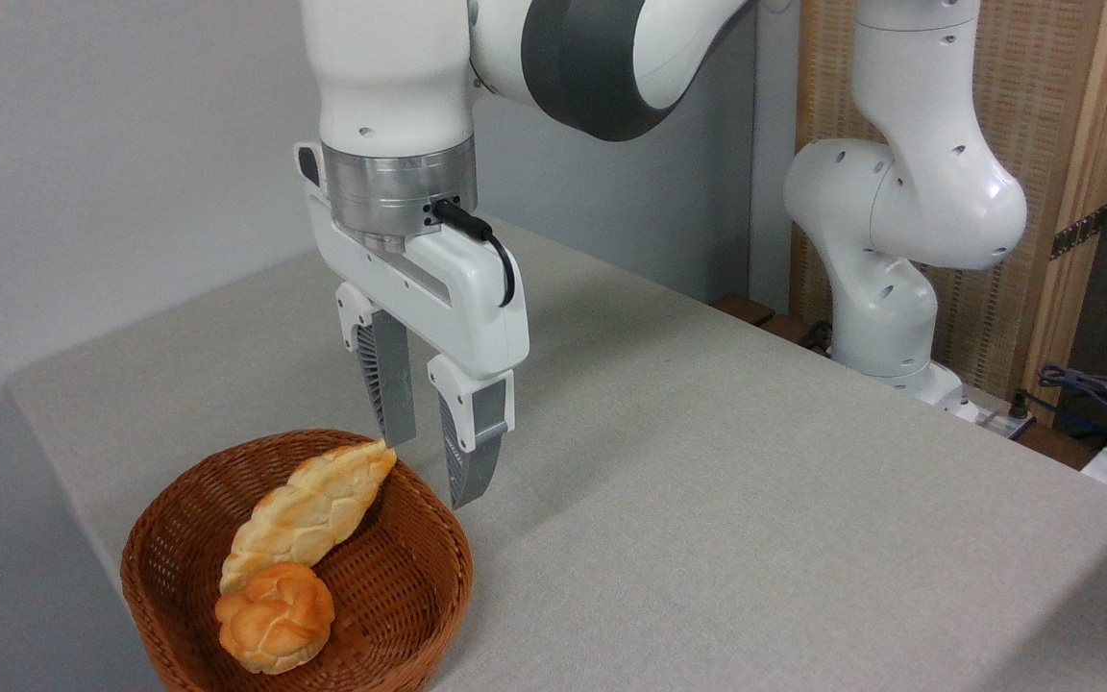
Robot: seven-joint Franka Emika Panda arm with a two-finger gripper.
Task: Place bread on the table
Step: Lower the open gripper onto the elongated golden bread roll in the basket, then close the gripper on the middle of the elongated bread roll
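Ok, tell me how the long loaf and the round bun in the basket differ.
The long loaf is leaf-shaped with pointed ends; the round bun is a compact knot. The loaf is pale golden, the bun deeper orange. The loaf leans up the basket wall, its tip reaching the rim; the bun sits low at the front. Both lie in the basket, touching, with braided crusts.

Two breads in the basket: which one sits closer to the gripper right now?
The long braided loaf: its pointed upper end reaches almost to the open gripper. The small round knotted bun lies lower, at the basket's near side.
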